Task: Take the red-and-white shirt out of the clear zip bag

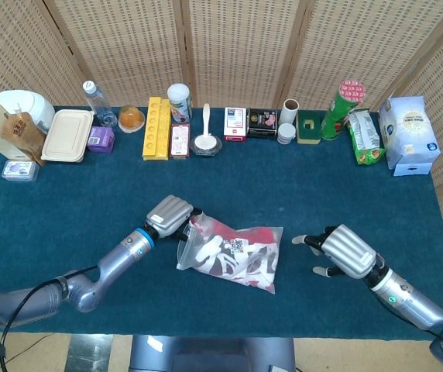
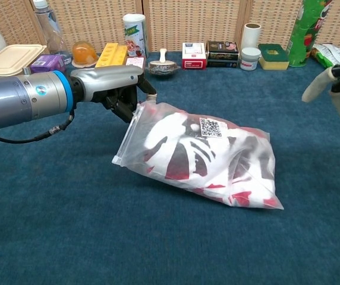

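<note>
One clear zip bag [image 1: 229,259] lay near the middle of the blue-covered counter [image 1: 66,201], and inside it sat one folded red-and-white shirt [image 2: 200,157], filling most of the bag. A QR-code label [image 2: 208,127] showed on the bag's top face. The left hand [image 1: 173,217] pinched the bag's zip edge at its upper left corner, lifting that end slightly. The right hand [image 1: 339,250] hung at the lower right of the head view, well apart from the bag, fingers spread and holding nothing. The chest view caught only a few of its pale fingertips [image 2: 314,90] at the right edge. The head view took in the whole back row along the top, including one white lunch box [image 1: 67,135], one yellow tray [image 1: 156,128] and one green can [image 1: 341,108].
</note>
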